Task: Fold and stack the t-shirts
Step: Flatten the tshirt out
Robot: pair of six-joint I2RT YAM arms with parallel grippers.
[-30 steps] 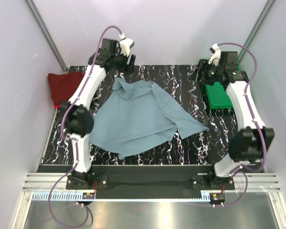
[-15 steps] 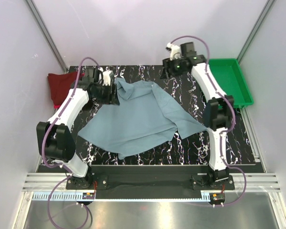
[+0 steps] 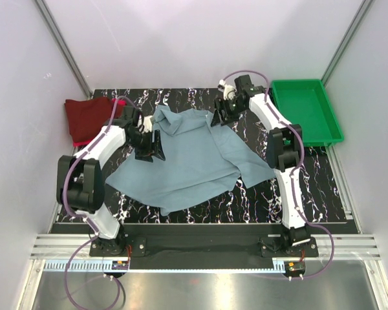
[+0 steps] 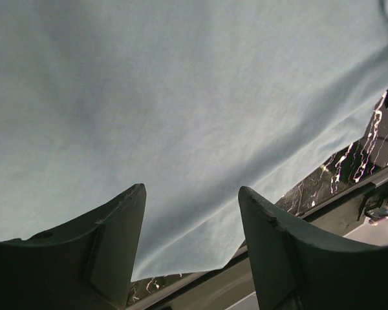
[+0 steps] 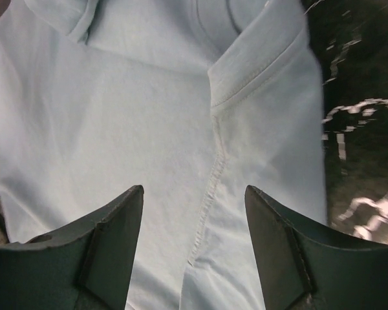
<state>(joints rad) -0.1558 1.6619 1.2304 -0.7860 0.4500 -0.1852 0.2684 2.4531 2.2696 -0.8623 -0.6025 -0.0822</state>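
The grey-blue t-shirt (image 3: 187,161) lies rumpled mid-way across the table (image 3: 258,201). The left gripper (image 4: 189,190) and right gripper (image 5: 194,190) hover over it, jaws spread, pinching nothing. The maroon shirt (image 3: 87,116) sits far left, seemingly atop a red shirt (image 3: 120,102).

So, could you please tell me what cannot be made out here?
Whether the left pincer or right pincer touches the blue shirt: top view, the tips are covered from above; wrist views, the gap to the cloth is unreadable.
The blue shirt's outline: wrist views, cut by the frame edges.
Anything under the maroon shirt: top view, covered by it.
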